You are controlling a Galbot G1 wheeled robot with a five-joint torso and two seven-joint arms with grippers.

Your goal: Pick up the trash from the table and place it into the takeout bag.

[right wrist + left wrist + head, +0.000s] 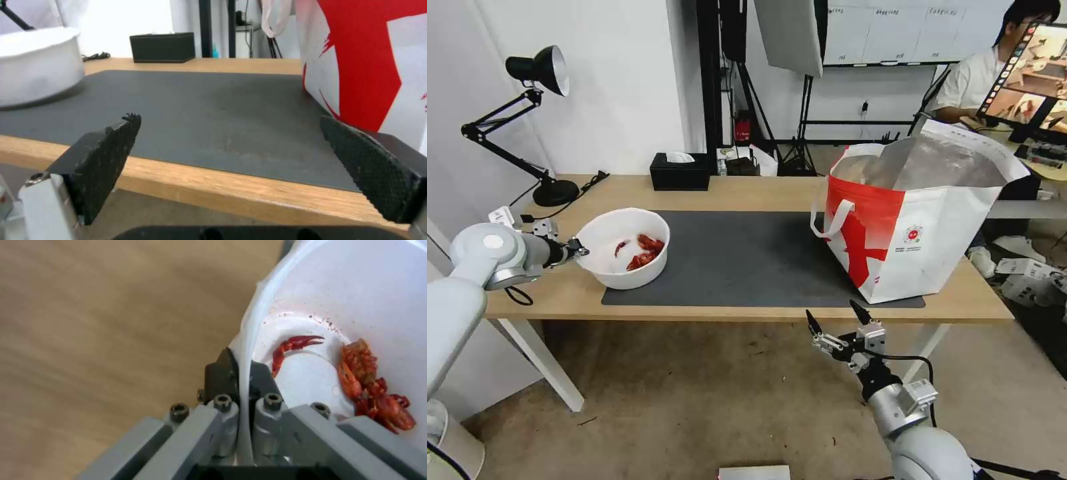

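The right gripper (835, 319) hangs nearest the camera, a little above and just in front of the table's near edge, its jaws spread wide and holding nothing. Behind it runs the long light-wood table (747, 190), covered across its middle by a dark grey mat (747, 257). On the mat's right end stands the takeout bag (917, 223), upright, mouth open to the ceiling, its red patch turned toward the robot and a white loop handle drooping down its left side. At the mat's left end sits the white round bowl (624, 248), upright, a few red shell scraps (644, 250) on its floor; being round, it has no long axis to speak of. The left gripper (240, 373) has its jaws pinched on the bowl's left rim, one finger inside the wall, one outside. No other trash lies on the tabletop, so the job looks close to finished: the bowl is gripped but not yet lifted, and it sits well apart from the bag.
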